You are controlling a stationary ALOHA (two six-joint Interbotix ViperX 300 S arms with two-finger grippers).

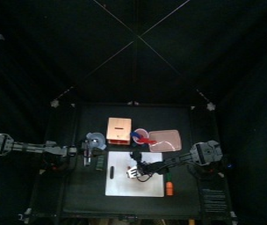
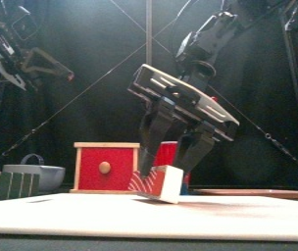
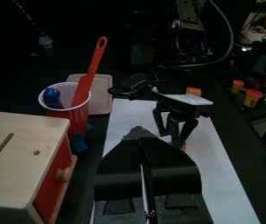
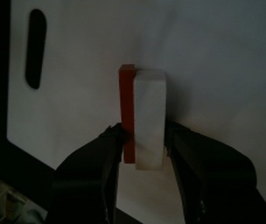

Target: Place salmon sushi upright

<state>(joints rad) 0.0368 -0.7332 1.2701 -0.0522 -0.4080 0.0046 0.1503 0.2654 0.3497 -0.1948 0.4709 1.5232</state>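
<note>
— Nearest to my front camera is the white cutting board (image 2: 178, 211), lying flat on the desk (image 1: 83, 189). What's on it?

— I have the salmon sushi (image 2: 165, 182) there, a small block with a white part and a reddish-orange side. It sits tilted, one lower corner touching the board.

— Who is holding it?

— My right pincer (image 2: 175, 169) reaches down from above, and its two black jaws stand on either side of the piece. In the right wrist view the jaws clamp the sushi (image 4: 143, 118) at one end, white part and red strip side by side between them, with the white board (image 4: 217, 87) beneath. The board's slot handle (image 4: 35, 48) shows dark off to one side.

— And your left arm?

— I have it resting at the left of the desk, raised well clear of the board. My left pincer (image 3: 145, 140) has its jaws pressed together, holding nothing. From its wrist camera I see the right pincer (image 3: 178, 131) further along the board.

— What else stands around?

— Behind the board is a red and wooden box (image 2: 106, 168) with a slot in its top. From above I see a grey bowl (image 1: 167, 139) near it. An orange oblong piece (image 1: 169, 187) lies at the board's right edge. By the box stands a red cup (image 3: 73, 112) with a red spatula (image 3: 95, 61) in it.
</note>
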